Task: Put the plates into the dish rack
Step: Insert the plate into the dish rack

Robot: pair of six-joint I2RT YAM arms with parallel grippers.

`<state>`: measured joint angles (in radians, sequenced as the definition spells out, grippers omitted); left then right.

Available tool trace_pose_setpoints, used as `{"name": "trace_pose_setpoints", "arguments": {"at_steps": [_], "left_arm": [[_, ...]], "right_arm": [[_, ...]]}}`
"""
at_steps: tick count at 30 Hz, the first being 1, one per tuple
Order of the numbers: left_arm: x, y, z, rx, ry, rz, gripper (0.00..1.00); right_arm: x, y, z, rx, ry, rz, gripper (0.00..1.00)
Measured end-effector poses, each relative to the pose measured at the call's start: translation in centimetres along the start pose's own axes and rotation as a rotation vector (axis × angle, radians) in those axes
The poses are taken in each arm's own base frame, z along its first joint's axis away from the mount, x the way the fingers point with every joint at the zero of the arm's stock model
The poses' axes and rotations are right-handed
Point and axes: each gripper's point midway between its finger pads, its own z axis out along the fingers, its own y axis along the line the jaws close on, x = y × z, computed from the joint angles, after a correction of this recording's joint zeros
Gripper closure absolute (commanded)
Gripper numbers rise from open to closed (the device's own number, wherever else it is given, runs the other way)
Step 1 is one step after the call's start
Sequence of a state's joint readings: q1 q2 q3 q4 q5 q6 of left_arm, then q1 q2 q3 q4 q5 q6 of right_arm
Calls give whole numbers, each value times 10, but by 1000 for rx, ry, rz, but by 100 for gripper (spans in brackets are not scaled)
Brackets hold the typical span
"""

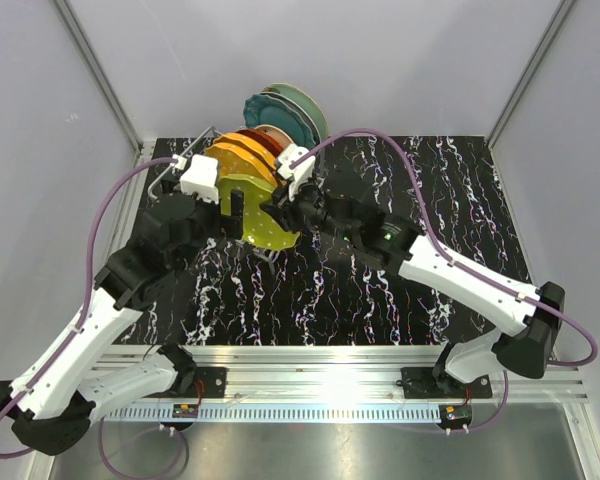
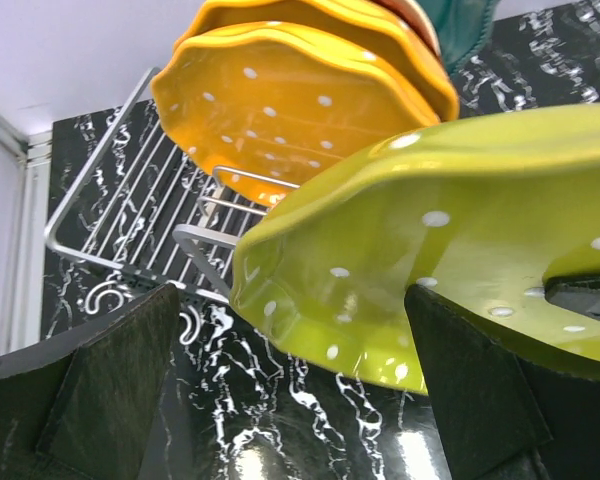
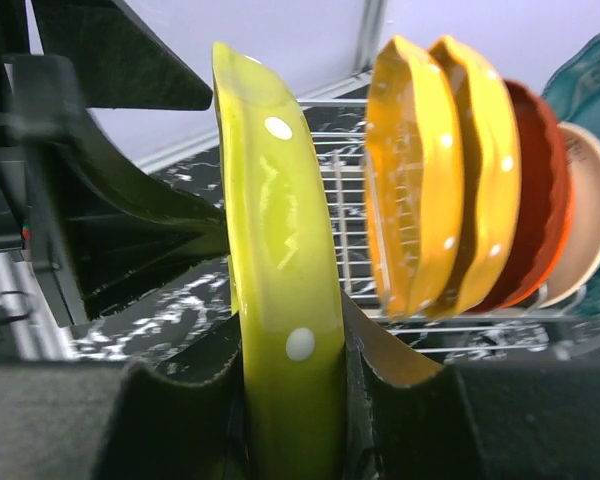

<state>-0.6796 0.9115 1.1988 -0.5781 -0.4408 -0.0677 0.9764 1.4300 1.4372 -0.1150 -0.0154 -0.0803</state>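
So your right end effector (image 3: 292, 405) is closed down fairly narrow on the dotted lime green plate (image 3: 280, 290). One pad sits on each face, gripping it at the rim, and the wrist view shows that really clearly. Your left end effector (image 2: 290, 400) is spread as wide as it goes and isn't holding anything. Its fingers (image 2: 110, 390) sit either side of the same plate's rim. The left-hand one is clear of the plate, but I can't tell whether the other pad is touching.

The lime plate is up on edge, pretty much vertical, with its faces parallel to the ones already racked. It's at the near end of the dish rack (image 2: 130, 190), just in front of the two dotted orange-yellow plates (image 3: 420, 180). I can't tell if its bottom edge is in a slot or just above the bars.

Behind those, all standing in a row, are the red-orange plate (image 3: 540, 200), the cream-centred plate (image 3: 592, 230), the dark teal plate (image 1: 267, 106) and the mint green plate (image 1: 305, 110) at the far end.

Pose-wise, your right arm stretches diagonally across the black marbled surface (image 1: 430, 180) from its base towards the rack at far left. The left arm comes up from its base with the elbow bent, and both wrists meet at the plate.
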Motion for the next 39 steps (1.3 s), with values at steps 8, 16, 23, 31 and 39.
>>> {"name": "trace_pose_setpoints", "arguments": {"at_steps": [8,16,23,31,39], "left_arm": [[-4,9,21,-50,32,41,1],[-26,18,27,-72,-8,22,1],[-26,24,38,-85,5,34,1],[-21,34,49,-92,28,26,1],[-24,40,54,-89,16,11,1]], "right_arm": [[-6,-14,11,68,11,-160,100],[-25,-21,12,100,-21,-232,100],[-21,-27,23,129,-16,-261,100],[-1,-32,40,153,25,-266,100],[-6,-34,48,168,13,-263,100]]}}
